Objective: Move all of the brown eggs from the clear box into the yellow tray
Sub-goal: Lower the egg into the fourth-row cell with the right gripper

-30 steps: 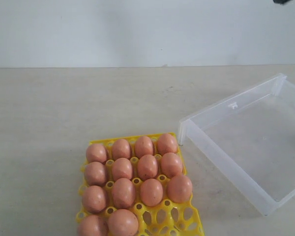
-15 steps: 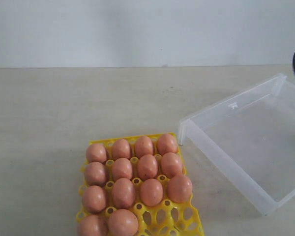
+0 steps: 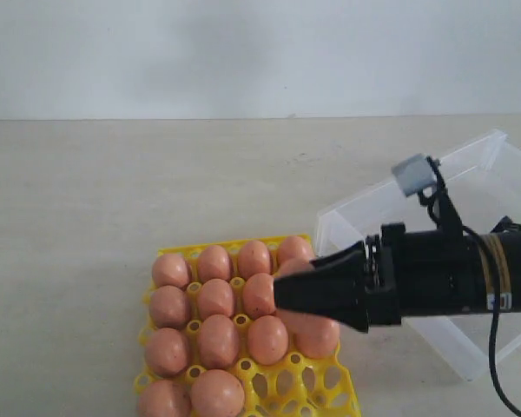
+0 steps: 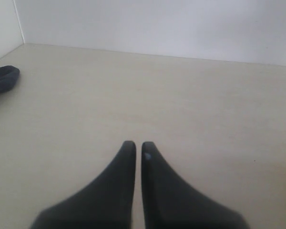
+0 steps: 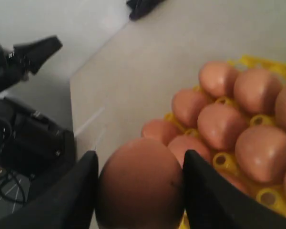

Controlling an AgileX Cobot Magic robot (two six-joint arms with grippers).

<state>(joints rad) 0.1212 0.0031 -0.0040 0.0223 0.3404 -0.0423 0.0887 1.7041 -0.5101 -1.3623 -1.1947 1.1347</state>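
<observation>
Right jaws: a brown egg (image 5: 138,186) is gripped.
Left jaws: held shut, empty.
Risk: seated eggs (image 3: 217,300) beneath are struck if lowered off-socket.

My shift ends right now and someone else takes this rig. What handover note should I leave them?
Left end effector: shut, empty, over bare table.
Right end effector: closed on one brown egg, above the yellow tray.
Done: the other brown eggs sit in tray sockets; none show in the visible part of the clear box.
Left: seat the held egg in a free near-row socket, then release.
</observation>
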